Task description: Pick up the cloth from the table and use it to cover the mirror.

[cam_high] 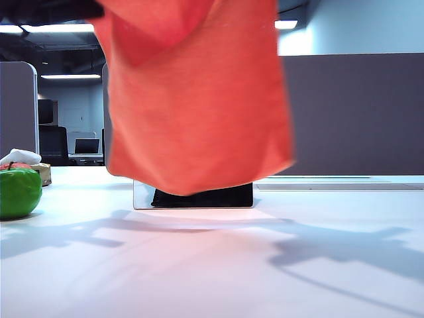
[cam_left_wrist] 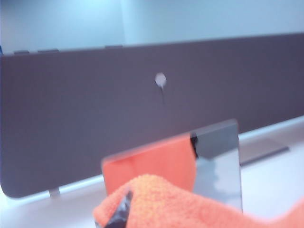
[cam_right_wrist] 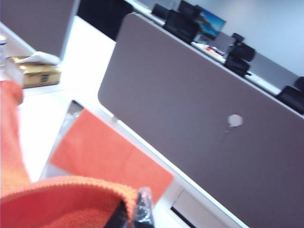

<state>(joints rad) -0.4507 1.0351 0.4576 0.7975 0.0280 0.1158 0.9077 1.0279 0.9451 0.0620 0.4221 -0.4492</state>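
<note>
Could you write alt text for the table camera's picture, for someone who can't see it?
A bright orange microfibre cloth hangs in mid-air, hiding most of an upright frameless mirror on a smooth white table. A green apple-like ball sits at the left edge; one gripper is partly visible.

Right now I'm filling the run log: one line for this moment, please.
cloth: held up, hanging in front of mirror | left gripper: shut on cloth | right gripper: shut on cloth | mirror: upright on table

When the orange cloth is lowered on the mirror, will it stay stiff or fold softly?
Probably softly: the cloth hangs limp in folds, sagging in front of the mirror. It looks light and fluffy at the left pincer and right pincer, so it may slide off.
</note>
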